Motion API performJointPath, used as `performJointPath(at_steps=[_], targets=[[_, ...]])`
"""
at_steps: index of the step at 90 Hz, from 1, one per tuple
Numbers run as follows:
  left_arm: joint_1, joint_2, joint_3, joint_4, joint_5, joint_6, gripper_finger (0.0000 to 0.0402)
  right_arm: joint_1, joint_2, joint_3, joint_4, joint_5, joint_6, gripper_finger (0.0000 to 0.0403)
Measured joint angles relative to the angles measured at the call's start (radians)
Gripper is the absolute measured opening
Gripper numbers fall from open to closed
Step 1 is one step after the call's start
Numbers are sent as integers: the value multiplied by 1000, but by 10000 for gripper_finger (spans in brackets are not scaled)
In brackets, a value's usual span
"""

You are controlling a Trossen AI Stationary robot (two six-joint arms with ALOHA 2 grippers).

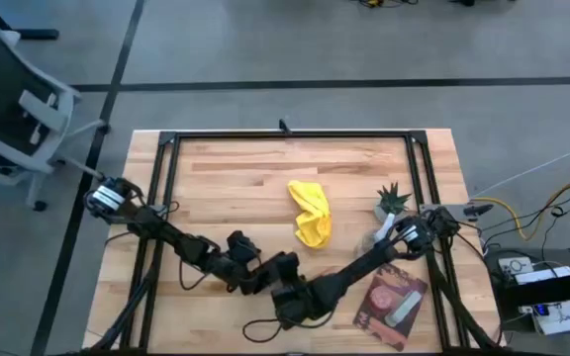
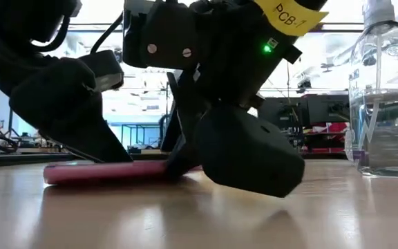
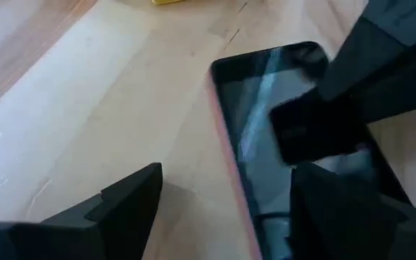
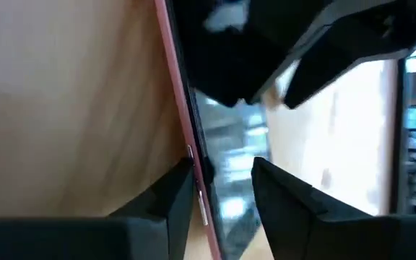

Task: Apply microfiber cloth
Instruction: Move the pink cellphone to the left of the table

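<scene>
High view shows the wooden table [image 1: 226, 178] with both dark arms folded low toward its near edge, their ends meeting at the near middle. The microfiber cloth [image 1: 311, 213], bright yellow and crumpled, lies alone near the table's centre, well apart from both arms. Toward the right side lie a pink-and-dark flat packet [image 1: 391, 306] near the front edge, a clear spray bottle [image 1: 378, 235] beside the right arm, and a small green plant [image 1: 393, 199] just behind it.

A dark-screened phone [image 3: 295, 144] in a pink case lies flat on the wood at the near middle. The left gripper [image 3: 226, 198] hangs just above it with its fingers spread apart, one over bare wood and one over the screen, gripping nothing. The right gripper [image 4: 222, 184] has its fingers [image 4: 168, 195] set either side of the phone's pink edge with a narrow gap between them; whether they press on it cannot be told.
</scene>
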Motion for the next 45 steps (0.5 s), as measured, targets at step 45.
performJointPath(at_steps=[45], targets=[[7, -160, -4, -94, 30, 120, 310, 11, -23, 6, 27, 18, 65, 120]])
